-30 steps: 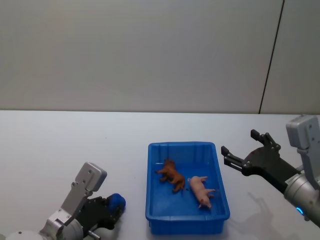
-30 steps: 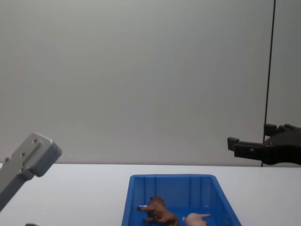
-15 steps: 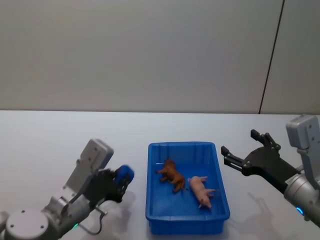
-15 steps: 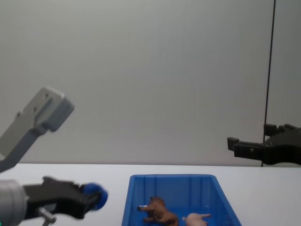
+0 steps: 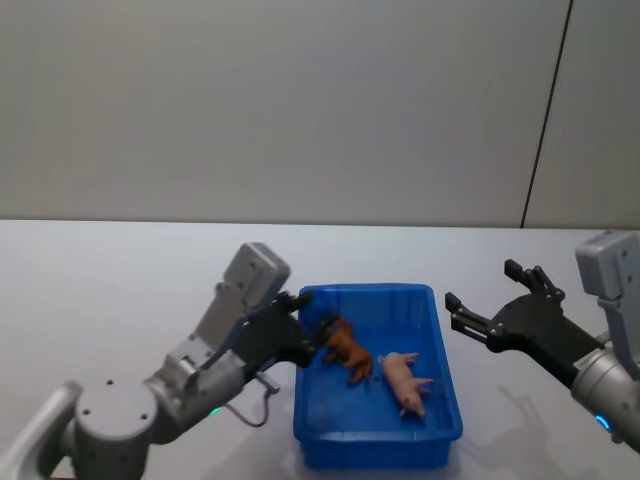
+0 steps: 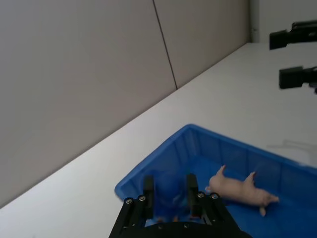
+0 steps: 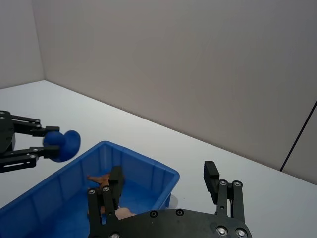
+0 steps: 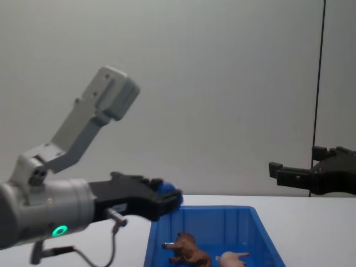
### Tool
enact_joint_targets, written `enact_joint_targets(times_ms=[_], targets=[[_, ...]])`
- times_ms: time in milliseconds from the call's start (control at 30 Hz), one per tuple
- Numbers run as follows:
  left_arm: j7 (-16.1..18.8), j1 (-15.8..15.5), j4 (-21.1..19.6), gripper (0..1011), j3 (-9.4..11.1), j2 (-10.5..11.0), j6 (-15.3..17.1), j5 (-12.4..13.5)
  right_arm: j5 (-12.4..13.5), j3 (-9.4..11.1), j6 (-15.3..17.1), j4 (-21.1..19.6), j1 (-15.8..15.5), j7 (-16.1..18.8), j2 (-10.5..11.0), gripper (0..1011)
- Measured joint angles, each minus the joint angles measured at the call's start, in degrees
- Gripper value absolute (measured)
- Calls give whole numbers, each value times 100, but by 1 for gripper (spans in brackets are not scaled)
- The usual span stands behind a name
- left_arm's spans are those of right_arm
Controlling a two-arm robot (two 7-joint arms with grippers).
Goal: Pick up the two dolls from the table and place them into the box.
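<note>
Left gripper [image 5: 308, 338] over box [image 5: 440, 392] (beside brown doll [image 5: 348, 350])

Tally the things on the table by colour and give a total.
Blue: 2, the box and a small ball in the left claw
Brown: 1, doll
Pink: 1, doll
Total: 4

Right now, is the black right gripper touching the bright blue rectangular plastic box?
Apart. The chest view shows the right gripper hovering to the right of the box, with a clear gap between them.
</note>
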Motion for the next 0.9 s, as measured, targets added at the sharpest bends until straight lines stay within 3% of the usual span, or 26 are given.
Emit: enact_joint_targets(times_ms=[133,167,300,400,500,600,733,900], targets=[[-125,-127,146,458,61,-138,-186,36,0,0,0,0,0,0,0,1001],[-158,-178,203,527,85,-193,-261,48,0,0,0,0,0,0,0,1001],[-214,-250,289,606,124,-282,-395,66,0,0,0,0,0,0,0,1001],[-219,-279,308,751,151,-328,-491,79,0,0,0,0,0,0,0,1001],[-211,-281,302,805,163,-340,-554,89,0,0,0,0,0,0,0,1001],[-167,-271,253,920,172,-343,-630,95,0,0,0,0,0,0,0,1001],[-111,-249,194,1002,182,-345,-704,99,0,0,0,0,0,0,0,1001],[-75,-234,155,1002,188,-347,-757,102,0,0,0,0,0,0,0,1001]])
